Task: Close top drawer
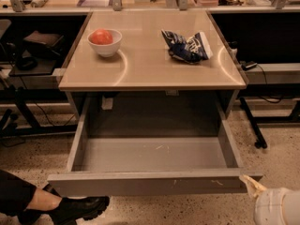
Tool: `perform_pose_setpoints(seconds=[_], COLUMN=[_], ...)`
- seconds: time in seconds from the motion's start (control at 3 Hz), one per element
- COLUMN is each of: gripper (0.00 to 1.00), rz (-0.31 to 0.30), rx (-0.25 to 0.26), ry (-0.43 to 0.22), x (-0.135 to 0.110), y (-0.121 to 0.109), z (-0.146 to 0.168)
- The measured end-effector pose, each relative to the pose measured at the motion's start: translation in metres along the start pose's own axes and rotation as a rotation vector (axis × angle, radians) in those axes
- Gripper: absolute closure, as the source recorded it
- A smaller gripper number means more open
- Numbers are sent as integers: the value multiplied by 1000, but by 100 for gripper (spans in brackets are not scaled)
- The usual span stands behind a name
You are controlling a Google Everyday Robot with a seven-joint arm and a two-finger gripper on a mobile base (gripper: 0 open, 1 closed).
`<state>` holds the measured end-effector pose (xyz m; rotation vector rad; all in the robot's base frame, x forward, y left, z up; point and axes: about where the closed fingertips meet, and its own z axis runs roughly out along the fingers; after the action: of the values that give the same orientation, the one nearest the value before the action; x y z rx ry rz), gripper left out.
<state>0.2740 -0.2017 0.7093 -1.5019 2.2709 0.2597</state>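
The top drawer [150,183] is a wide, shallow grey metal drawer under the tabletop [150,67]. It stands pulled far out toward me and its inside is empty. Its plain front has small pale scratches. My gripper [253,187] is at the bottom right of the camera view, just at the right end of the drawer front. Only its pale tip and a white rounded part of the arm [277,208] show; the rest is cut off by the frame's edge.
A white bowl with a red fruit [104,41] and a blue chip bag [186,46] lie on the tabletop. A person's leg and black boot [70,209] rest on the floor by the drawer's front left corner. Dark desk frames and cables flank both sides.
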Motion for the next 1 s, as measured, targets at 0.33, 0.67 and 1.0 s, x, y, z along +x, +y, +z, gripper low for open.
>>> perform_pose_setpoints(seconds=[0.33,0.67,1.0], gripper=[0,0,0], rz=[-5,-25,-27], rx=[-60,-112,-131], ry=[28,63,84], x=[5,-1,-2], y=[6,-9,-21], z=[33,58,66])
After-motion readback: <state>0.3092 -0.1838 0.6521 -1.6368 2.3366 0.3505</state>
